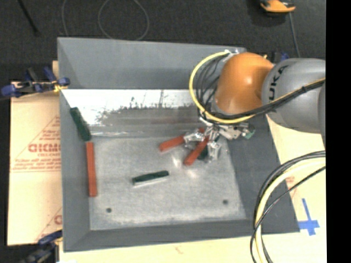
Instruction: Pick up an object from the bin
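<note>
Directly under the end effector [205, 142] lies a short red stick [192, 156]. Its upper end is tucked beneath the end effector and its lower end points out to the lower left, so its long axis runs on a slant. Whether the end effector is spread, pressed together or pinching that stick I cannot tell. Something dark green [208, 155] sits against the stick's right side, too hidden to name. Just left of the end effector is a second red stick [171, 143], near the first but lying flatter. I judge a grasp must close across the slanted axis without catching this neighbour. Farther down-left lies a dark green stick [150, 177]. Well apart, by the left wall of the bin [164, 59], lie a long orange-red stick [91, 169] and another green stick [80, 124]
</note>
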